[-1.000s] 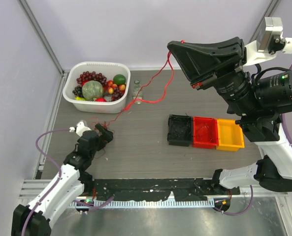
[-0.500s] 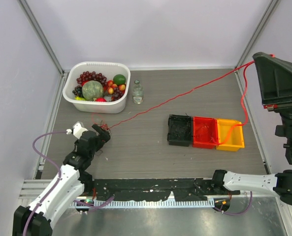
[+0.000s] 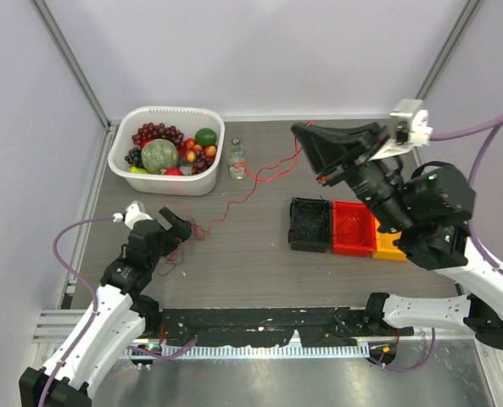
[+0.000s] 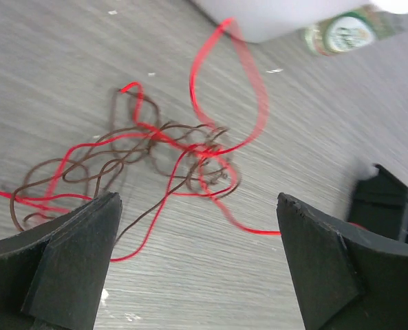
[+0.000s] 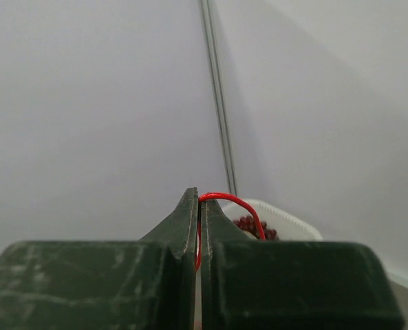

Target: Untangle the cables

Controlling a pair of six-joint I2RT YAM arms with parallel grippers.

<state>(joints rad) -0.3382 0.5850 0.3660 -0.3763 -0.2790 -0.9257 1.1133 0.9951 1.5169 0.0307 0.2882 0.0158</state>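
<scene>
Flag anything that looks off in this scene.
One red cable is strung up off the table to the shut right gripper, held high. Its other end is knotted into the red-and-brown clump in front of the open left gripper. Nothing looks spilled or broken.

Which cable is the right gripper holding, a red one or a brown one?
A red cable, pinched in the shut right gripper; the brown cables lie on the table.
</scene>
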